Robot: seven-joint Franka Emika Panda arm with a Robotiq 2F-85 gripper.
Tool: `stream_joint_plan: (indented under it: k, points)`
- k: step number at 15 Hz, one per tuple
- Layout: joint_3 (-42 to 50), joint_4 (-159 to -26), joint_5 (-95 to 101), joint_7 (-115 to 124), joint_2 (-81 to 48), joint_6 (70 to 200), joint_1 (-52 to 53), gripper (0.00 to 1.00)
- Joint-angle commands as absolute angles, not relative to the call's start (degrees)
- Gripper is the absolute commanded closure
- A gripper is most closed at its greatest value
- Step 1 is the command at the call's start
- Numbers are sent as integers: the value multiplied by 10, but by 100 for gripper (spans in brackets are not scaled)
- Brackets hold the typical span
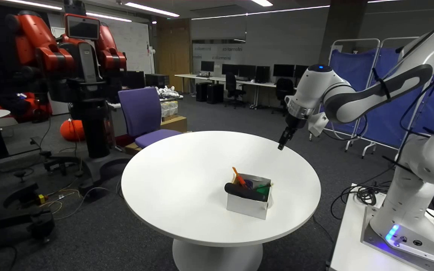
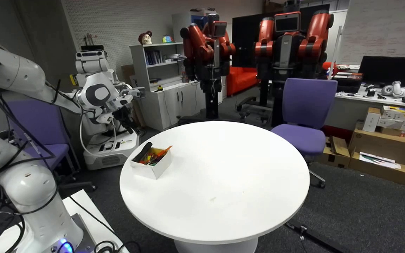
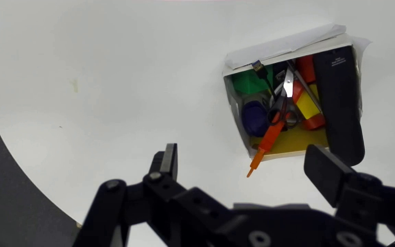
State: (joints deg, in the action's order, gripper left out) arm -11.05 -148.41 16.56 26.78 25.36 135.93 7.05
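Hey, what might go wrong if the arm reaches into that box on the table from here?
The open end effector might knock the orange tool, which juts past the rim of the white box. The scissors overlap that tool in the wrist view, so lifting one may drag the other. The long black object also sticks out past the rim, so a bump could tip it out.

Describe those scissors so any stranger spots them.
On the round table sits an open white box. In the wrist view, the scissors lie near its middle. Unlike the orange tool at their handles, they show two dark loops and a silver blade.
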Motion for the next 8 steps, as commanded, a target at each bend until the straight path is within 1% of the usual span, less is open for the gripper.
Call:
stream_joint_plan:
  k: [1, 5, 6, 8]
  points:
    - [-125, -1524, 178, 247, 301, 1392, 46, 0]
    - [-133, -1537, 172, 251, 312, 1400, 40, 0]
    - [-133, -1514, 157, 250, 288, 1378, 43, 0]
    - [-136, -1518, 158, 250, 292, 1378, 43, 0]
